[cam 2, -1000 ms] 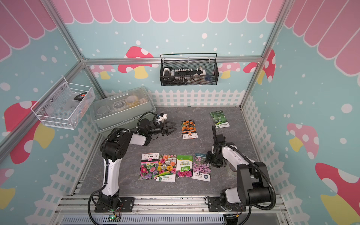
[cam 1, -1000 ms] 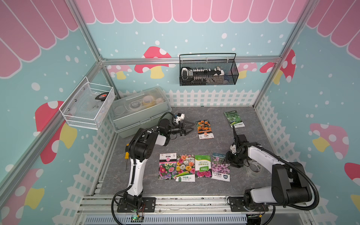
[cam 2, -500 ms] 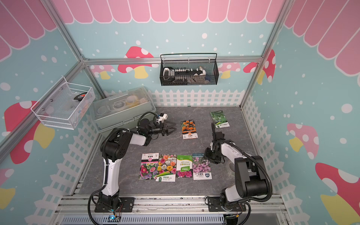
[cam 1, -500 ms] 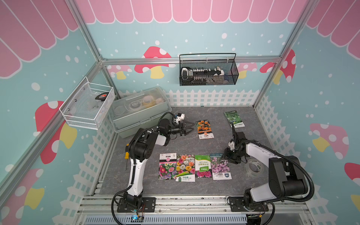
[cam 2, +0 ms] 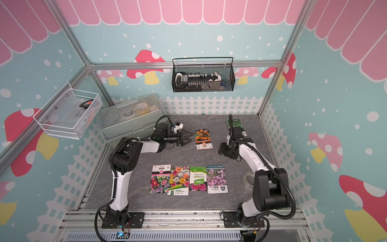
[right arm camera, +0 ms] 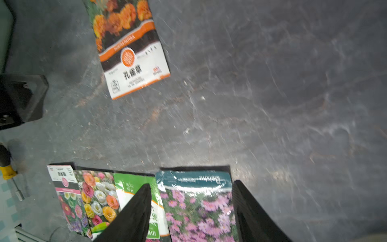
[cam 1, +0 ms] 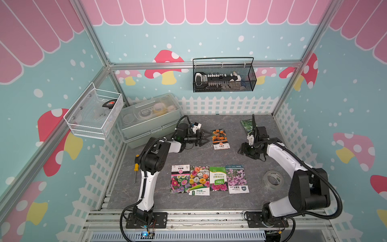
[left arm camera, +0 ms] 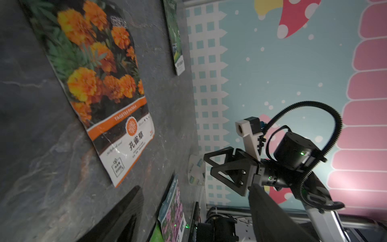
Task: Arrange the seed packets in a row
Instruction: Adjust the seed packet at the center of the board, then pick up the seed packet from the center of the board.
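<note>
Both top views are showing four seed packets lying flat in a row at the front middle of the worktop [cam 1: 188,156], long edges touching or slightly overlapping. From the left arm's side:
- zinnia packet [cam 1: 180,179]: pink and red blooms, white band at the far end
- mixed-rose packet [cam 1: 199,180]: orange, white and yellow blooms, white-green label at the near end, sitting a bit nearer the front than its neighbours
- green-topped packet [cam 1: 218,178]: Chinese text reading upside down, pink flowers at the near end
- cosmos packet [cam 1: 237,178]: teal band at the far end, small pink flowers, white label at the near end

All are looking glossy and the cosmos packet is catching glare in the right wrist view.

A marigold packet [cam 1: 219,139] is lying alone farther back, slightly tilted. It is showing orange blooms, an orange stripe and a white label with Chinese text.

A dark green packet [cam 1: 247,124] is lying near the rear fence, partly hidden behind the right arm.

Left tool [cam 1: 208,137] is pointing at the marigold packet, just beside its edge, with jaws spread wide and empty. Right tool [right arm camera: 191,184] is hanging over bare worktop between the marigold packet and the green one, with jaws apart and gripping nothing.

A yellow-handled screwdriver [cam 1: 136,167] is lying by the left arm. A clear tape roll [cam 1: 273,180] is sitting beside the right arm.
</note>
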Controlling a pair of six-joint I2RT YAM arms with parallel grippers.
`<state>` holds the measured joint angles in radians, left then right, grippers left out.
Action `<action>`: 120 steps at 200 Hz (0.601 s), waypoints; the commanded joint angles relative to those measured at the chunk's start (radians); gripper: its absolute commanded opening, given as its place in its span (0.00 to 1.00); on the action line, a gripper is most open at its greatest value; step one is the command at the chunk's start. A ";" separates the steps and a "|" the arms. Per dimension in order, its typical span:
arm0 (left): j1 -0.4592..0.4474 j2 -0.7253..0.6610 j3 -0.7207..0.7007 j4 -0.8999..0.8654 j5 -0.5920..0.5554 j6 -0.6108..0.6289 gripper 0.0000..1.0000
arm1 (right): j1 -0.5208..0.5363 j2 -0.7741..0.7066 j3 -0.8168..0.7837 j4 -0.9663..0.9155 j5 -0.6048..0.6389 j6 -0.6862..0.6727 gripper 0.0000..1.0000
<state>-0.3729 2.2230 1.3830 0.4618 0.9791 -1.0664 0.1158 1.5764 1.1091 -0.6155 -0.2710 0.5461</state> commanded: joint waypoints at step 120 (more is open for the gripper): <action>-0.058 0.175 0.434 -0.761 -0.370 0.349 0.92 | -0.013 0.670 0.557 0.111 -0.342 -0.086 0.69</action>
<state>-0.4007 2.3711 1.7817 -0.2291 0.6651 -0.7441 0.1066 2.2093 1.6455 -0.5148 -0.5426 0.4820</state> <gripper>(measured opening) 0.920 0.687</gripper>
